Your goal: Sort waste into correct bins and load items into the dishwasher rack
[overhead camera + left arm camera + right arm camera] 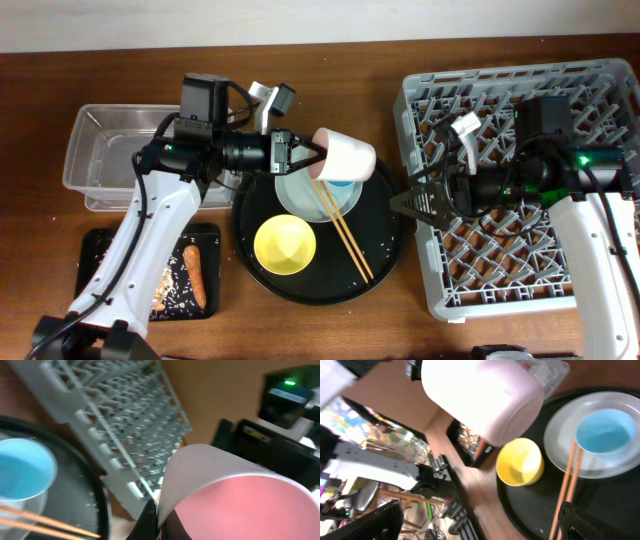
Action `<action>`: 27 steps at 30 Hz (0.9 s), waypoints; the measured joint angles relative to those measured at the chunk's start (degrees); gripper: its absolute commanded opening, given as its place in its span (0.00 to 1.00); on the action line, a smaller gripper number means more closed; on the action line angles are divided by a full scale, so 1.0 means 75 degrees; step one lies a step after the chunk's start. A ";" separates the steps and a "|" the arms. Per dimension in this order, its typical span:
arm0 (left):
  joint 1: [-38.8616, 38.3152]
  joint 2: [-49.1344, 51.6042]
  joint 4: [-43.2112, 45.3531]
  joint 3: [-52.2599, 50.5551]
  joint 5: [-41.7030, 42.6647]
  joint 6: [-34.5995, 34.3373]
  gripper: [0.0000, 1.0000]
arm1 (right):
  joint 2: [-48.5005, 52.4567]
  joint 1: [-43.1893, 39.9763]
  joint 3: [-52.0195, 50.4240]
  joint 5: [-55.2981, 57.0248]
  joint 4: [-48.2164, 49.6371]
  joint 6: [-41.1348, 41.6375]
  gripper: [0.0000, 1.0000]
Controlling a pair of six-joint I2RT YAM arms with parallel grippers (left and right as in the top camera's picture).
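My left gripper (pixel 312 160) is shut on the rim of the pink cup (pixel 343 158), holding it tilted above the round black tray (pixel 385 255); the cup shows at the lower right of the left wrist view (pixel 235 500) and at the top of the right wrist view (pixel 480 397). Under it the blue cup (pixel 338 187) sits on the grey-green plate (pixel 300 195), with the chopsticks (pixel 345 235) lying across plate and tray. The yellow bowl (pixel 285 245) stands on the tray. My right gripper (pixel 405 203) is open and empty at the left edge of the grey dishwasher rack (pixel 520 90), facing the cup.
The clear tub (pixel 100 150) stands at the far left. The small black tray (pixel 205 240) in front of it holds a carrot piece (pixel 196 275) and rice-like scraps (pixel 165 285). My left arm crosses above the tub and tray.
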 measured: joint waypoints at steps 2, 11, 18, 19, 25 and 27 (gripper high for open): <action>0.0000 0.0000 0.0041 0.0000 0.0699 0.0009 0.00 | 0.0000 0.0204 0.0000 -0.0227 0.0032 -0.0233 0.98; -0.0612 0.0000 0.0189 0.0000 0.1676 0.0009 0.00 | 0.0003 0.0495 0.0000 -0.0501 0.0664 -0.0396 0.99; -0.0997 0.0000 0.0312 0.0000 0.1542 0.0009 0.00 | 0.0009 0.0495 0.0000 -0.1052 0.0688 -0.0425 0.84; -0.1003 0.0000 0.0312 0.0000 0.1515 0.0009 0.00 | 0.0009 0.0495 0.0000 -0.1087 0.0691 -0.0428 0.82; -0.1003 0.0000 0.0455 0.0000 0.1480 0.0009 0.00 | 0.0009 0.0495 0.0000 -0.1174 0.0577 -0.0428 0.78; -0.1003 0.0000 0.0460 0.0000 0.1483 0.0009 0.00 | 0.0009 0.0495 0.0000 -0.1174 0.0495 -0.0423 0.78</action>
